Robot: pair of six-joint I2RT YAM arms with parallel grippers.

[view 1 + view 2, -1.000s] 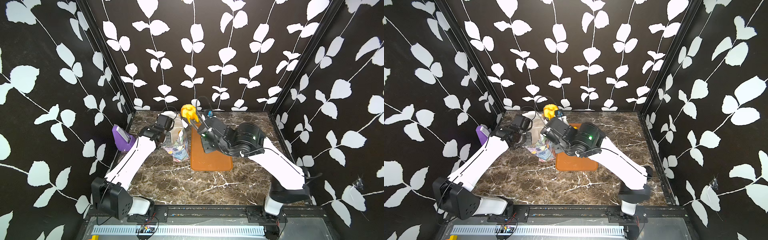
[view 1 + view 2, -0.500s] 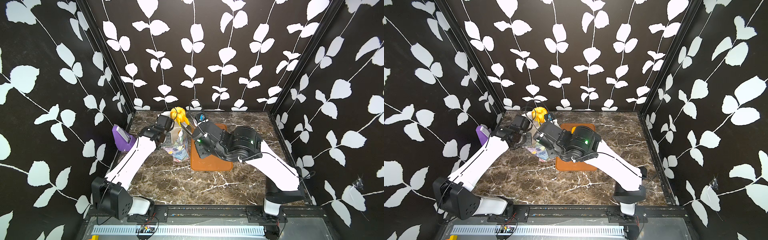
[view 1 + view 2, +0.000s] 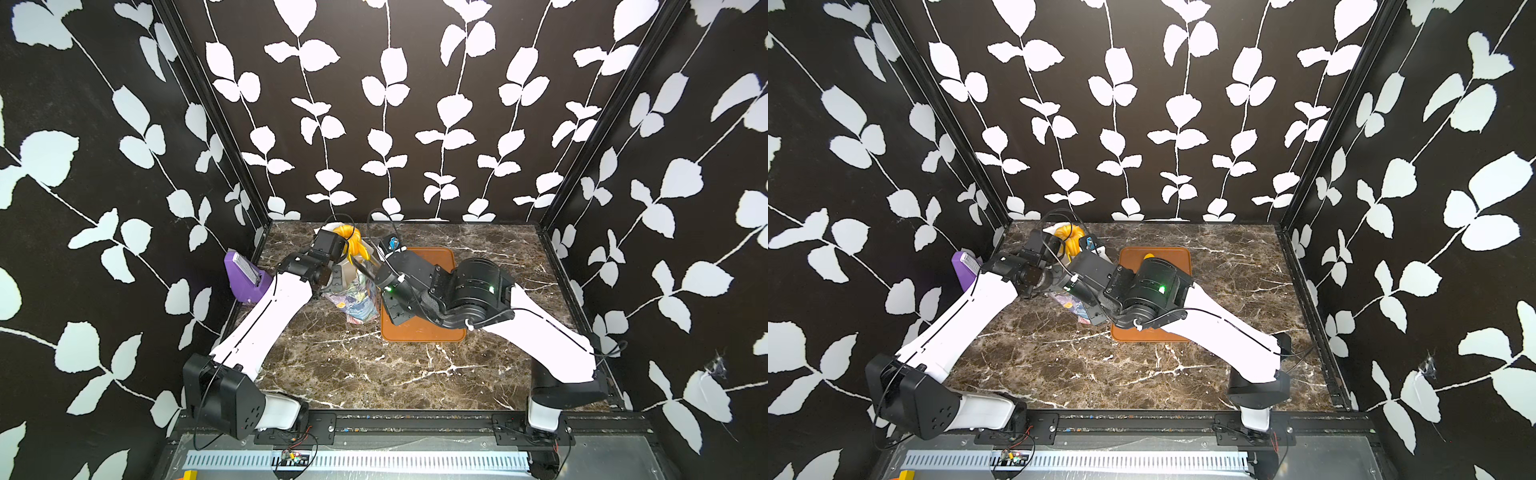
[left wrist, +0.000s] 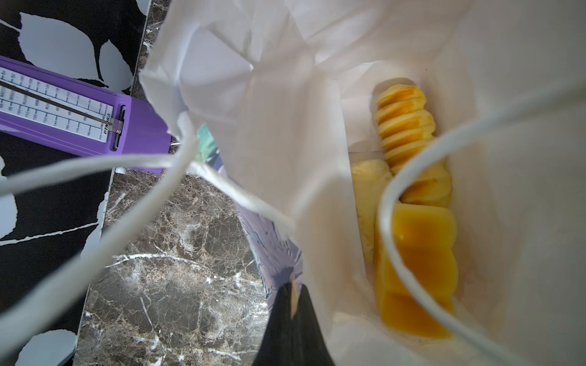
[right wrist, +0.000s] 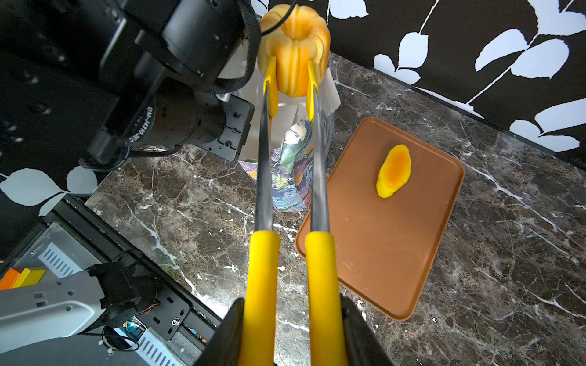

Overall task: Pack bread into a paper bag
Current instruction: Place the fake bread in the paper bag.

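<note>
The right gripper (image 5: 291, 332) was clamped on the yellow handles of a pair of metal tongs (image 5: 263, 177). The tongs reached well out in front of it, and their yellow tips pinched a ring-shaped bundt (image 5: 293, 47) from both sides. The bundt hung in the air above the open mouth of the paper bag (image 5: 291, 180), not yet inside it. In both top views it showed as a golden shape (image 3: 353, 241) (image 3: 1070, 239) over the far side of the bag, between the two wrists. The bag stood on the marble table (image 5: 196, 202), just beside the left long edge of a brown tray (image 5: 380, 253). An oval bun (image 5: 394, 171) lay alone on that tray, well apart from both grippers. The left gripper (image 4: 293, 304) was closed tight on the bag's upper rim, with paper pinched between its black fingers. Its wrist camera looked straight down into the white interior. At the bottom lay a ridged loaf (image 4: 404, 123), a segmented loaf (image 4: 418, 269) touching it, and a paler pastry (image 4: 367, 187) partly hidden beside them. A white cord handle (image 4: 388, 221) looped across that view. A purple box (image 4: 63, 107) leaned at the table's left edge, near the left arm.
</note>
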